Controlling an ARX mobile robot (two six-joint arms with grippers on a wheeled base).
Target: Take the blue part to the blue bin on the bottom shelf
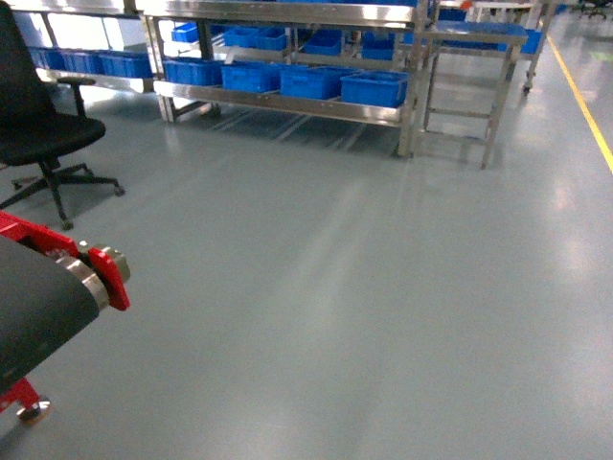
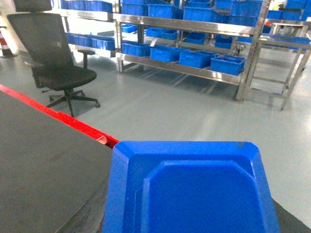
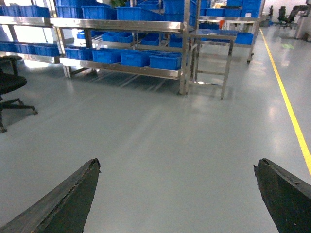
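Wide grey floor (image 1: 364, 287) filling most of the head view. Across the top, a steel rack; its bottom shelf (image 1: 287, 103) carrying a row of blue bins (image 1: 374, 88), well apart from the robot. Black office chair (image 1: 38, 125) at upper left. Red-framed conveyor with a dark belt (image 1: 57, 287) at lower left.

In the left wrist view, a blue part (image 2: 194, 189) filling the lower middle of the frame, hiding the left gripper; cannot tell how its jaws stand.

In the right wrist view, right gripper (image 3: 177, 204) at the bottom edge, jaws spread wide apart with only bare floor between the two dark fingers (image 3: 68, 204).
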